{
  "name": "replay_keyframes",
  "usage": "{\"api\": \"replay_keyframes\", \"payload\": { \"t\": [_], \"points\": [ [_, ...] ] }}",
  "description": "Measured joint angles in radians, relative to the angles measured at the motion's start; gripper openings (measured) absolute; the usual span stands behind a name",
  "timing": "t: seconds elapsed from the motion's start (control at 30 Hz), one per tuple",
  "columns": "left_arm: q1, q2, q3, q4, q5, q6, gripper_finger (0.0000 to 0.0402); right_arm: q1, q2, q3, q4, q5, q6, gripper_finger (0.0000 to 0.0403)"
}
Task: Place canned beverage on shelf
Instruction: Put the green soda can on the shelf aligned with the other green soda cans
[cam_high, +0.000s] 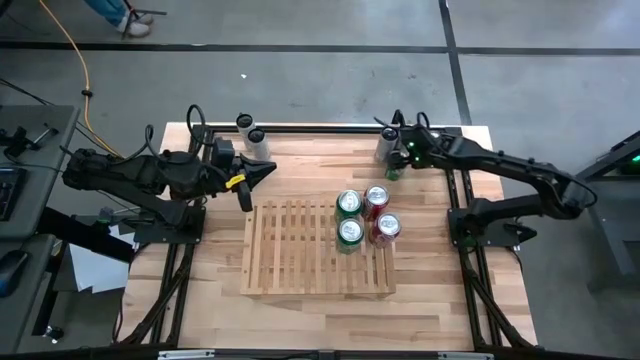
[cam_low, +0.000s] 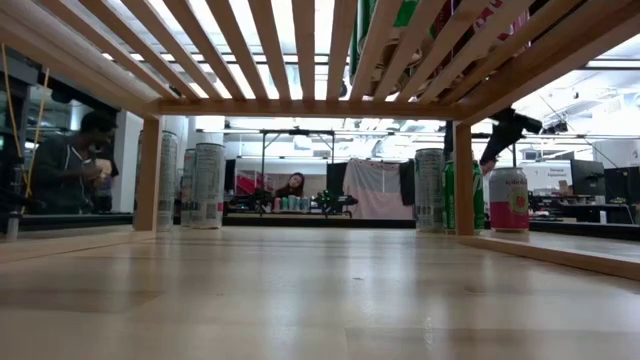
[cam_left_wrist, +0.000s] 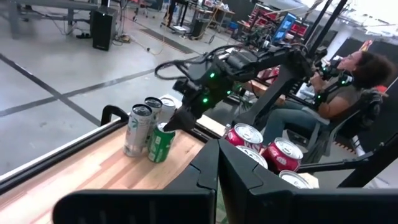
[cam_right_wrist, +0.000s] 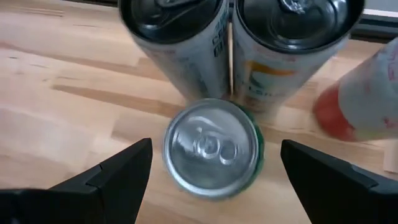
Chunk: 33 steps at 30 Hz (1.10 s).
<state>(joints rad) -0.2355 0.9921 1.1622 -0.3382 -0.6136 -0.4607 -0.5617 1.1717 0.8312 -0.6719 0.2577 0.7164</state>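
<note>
The flat rack of pale wooden slats, the shelf (cam_high: 300, 250), is seen lying in the middle of the light butcher-block tabletop (cam_high: 330, 315). Four cans are stood upright on the shelf's right part in a tight square: two green cans (cam_high: 348, 204) on the left and two red cans (cam_high: 377, 199) on the right.

The right gripper (cam_right_wrist: 210, 168) is held above a small green can with a silver lid (cam_right_wrist: 211, 148), which is stood upright on the tabletop near the far right corner, off the shelf. The dark fingers (cam_right_wrist: 115, 171) are spread wide, one to each side of the can, and neither is seen touching it. Just behind this can two taller pale cans with dark lids (cam_right_wrist: 177, 31) are stood side by side, and a white and red can (cam_right_wrist: 367, 93) is stood upright beside them. From the left wrist view the same green can (cam_left_wrist: 161, 142) is seen beneath the right arm's fingertips, next to the taller pale cans.

The left gripper (cam_high: 262, 172) is held clenched and empty over the tabletop near the shelf's far left corner. Two more pale tall cans (cam_high: 250, 132) are stood at the far edge behind it.

A seated person (cam_left_wrist: 348, 87) is visible beyond the tabletop.
</note>
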Motion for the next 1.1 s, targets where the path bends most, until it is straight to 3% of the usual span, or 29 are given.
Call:
{"api": "replay_keyframes", "payload": {
  "t": [0.5,0.7,0.87,1.1],
  "points": [
    [0.000,0.001,0.000,-0.001,0.000,-0.009,0.0000,-0.001,0.121,0.007,0.029,0.037,-0.070,0.0340],
    [0.000,0.001,0.000,-0.001,0.000,-0.009,0.0000,0.007,0.128,0.008,0.020,0.037,-0.096,0.0277],
    [0.000,0.000,0.000,-0.002,0.000,-0.009,0.0000,0.034,0.070,0.007,-0.030,0.011,-0.112,0.0278],
    [0.000,-0.002,0.000,-0.002,0.000,-0.008,0.0000,0.086,-0.075,0.129,-0.206,0.036,-0.146,0.0278]
  ]
}}
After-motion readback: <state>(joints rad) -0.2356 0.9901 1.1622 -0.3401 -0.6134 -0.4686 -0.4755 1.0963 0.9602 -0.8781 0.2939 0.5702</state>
